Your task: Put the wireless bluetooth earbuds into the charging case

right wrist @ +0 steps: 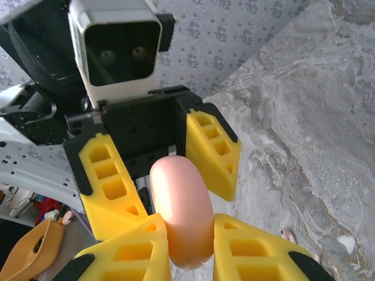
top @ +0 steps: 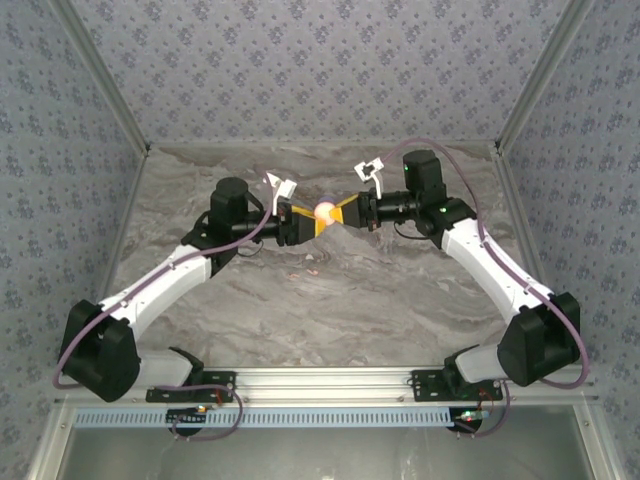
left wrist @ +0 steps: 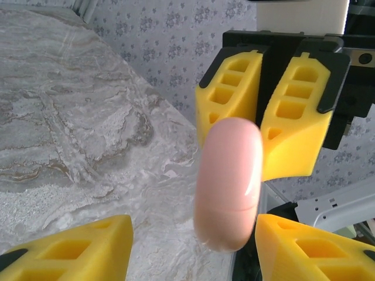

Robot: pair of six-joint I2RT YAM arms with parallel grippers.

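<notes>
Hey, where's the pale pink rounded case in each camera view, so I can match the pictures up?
Top external: the smooth pale pink rounded plastic case is mid-picture, slightly above centre.
Left wrist: right of centre, standing upright.
Right wrist: bottom centre, clamped in the right gripper.
Shared landmark: the grey marbled tabletop behind it.

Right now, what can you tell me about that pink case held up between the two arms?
The pink case is a smooth, glossy, pale pink pill shape. It looks like plastic, has a thin seam across it, and is closed. It hangs in the air above the marbled table. The right end effector is shut on it, with a yellow finger pressing each side. The left end effector stands open around its other end.
</notes>
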